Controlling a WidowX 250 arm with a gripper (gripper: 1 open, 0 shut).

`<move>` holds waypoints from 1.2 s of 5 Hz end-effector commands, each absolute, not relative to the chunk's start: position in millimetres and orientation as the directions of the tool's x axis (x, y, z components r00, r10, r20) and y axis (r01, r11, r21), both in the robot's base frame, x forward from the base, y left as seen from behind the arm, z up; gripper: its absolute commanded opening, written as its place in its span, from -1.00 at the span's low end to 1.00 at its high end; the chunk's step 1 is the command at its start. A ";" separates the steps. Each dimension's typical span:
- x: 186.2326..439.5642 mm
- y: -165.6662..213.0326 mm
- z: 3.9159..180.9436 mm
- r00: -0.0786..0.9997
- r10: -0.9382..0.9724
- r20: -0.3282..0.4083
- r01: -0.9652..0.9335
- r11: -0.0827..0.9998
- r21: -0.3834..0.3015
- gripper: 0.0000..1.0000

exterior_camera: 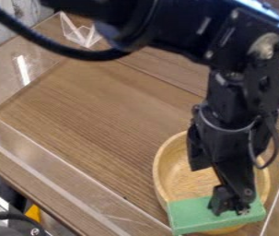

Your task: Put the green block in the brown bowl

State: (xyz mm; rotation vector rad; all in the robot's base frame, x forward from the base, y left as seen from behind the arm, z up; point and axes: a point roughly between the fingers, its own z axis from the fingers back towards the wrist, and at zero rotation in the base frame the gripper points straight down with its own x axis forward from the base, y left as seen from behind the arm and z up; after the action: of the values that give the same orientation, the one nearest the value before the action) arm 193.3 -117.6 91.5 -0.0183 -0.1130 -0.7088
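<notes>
The green block [213, 218] is a flat green slab lying at the near edge of the brown bowl [172, 171], overlapping its rim at the bottom of the camera view. My black gripper [223, 197] points straight down just above the block and the bowl's near side. Its fingers stand open, and the front fingertip [231, 206] hangs right over the block's top. Nothing is held between them. The arm hides the right half of the bowl.
The bowl sits on a wood-grain tabletop [92, 120]. A clear plastic wall [43, 198] runs along the table's near-left edge, and another clear panel [74, 37] stands at the back. The big black arm [167, 28] spans the top of the view.
</notes>
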 end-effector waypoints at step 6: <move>223.3 -94.2 119.9 0.738 -0.652 0.174 0.653 0.755 0.060 1.00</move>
State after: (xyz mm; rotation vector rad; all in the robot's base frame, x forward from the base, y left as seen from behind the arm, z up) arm 214.9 -90.0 107.9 -0.0067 -0.1409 -0.7145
